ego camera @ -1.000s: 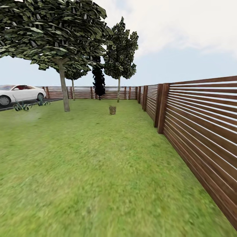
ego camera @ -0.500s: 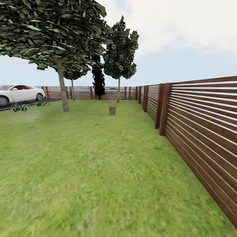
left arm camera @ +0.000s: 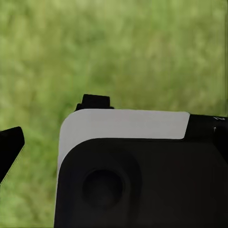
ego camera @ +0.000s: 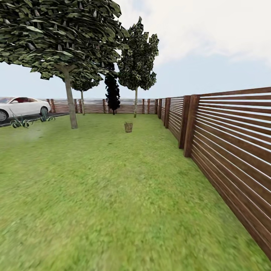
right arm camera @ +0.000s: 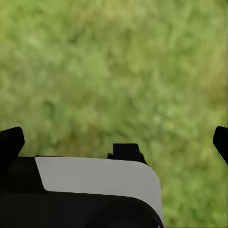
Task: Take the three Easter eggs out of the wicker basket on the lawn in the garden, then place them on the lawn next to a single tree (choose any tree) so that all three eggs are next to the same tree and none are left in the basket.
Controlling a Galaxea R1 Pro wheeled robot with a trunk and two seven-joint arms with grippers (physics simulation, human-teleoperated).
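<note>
Though far off, wicker basket [ego camera: 128, 127] upright on lawn [ego camera: 113, 195].

One basket [ego camera: 128, 127] stands on one lawn [ego camera: 105, 195]. Three leafy trees: [ego camera: 69, 101], [ego camera: 82, 101], [ego camera: 136, 101]. One dark cypress [ego camera: 112, 94], one white car [ego camera: 19, 107], two spiky plants: [ego camera: 19, 123], [ego camera: 46, 116].

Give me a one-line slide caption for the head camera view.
A small wicker basket stands far off on the lawn, between a thick-trunked tree and a slatted wooden fence.
</note>
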